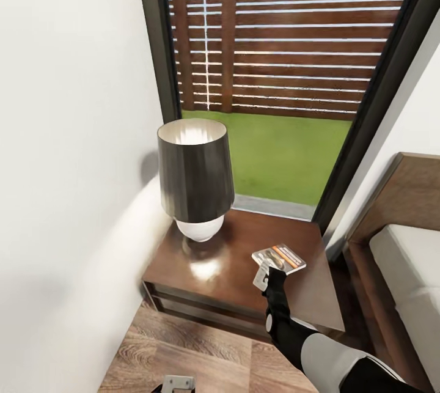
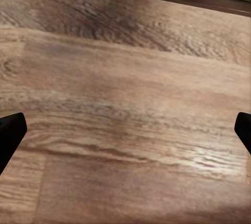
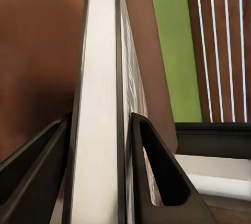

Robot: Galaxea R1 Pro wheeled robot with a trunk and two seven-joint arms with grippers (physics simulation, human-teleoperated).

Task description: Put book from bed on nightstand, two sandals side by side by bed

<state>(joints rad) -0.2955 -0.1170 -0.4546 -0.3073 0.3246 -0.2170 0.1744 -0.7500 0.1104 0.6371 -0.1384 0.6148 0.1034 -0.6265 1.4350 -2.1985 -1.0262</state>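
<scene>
Pinching book [image 1: 279, 258] w/ R fingers [image 3: 157, 182] over nightstand [image 1: 214, 271] | L fingers [image 2: 10, 132] spread, above floor [image 2: 125, 104]

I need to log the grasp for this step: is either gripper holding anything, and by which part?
The right gripper pinches the book by one edge, across its covers; the left gripper is open, empty.
</scene>
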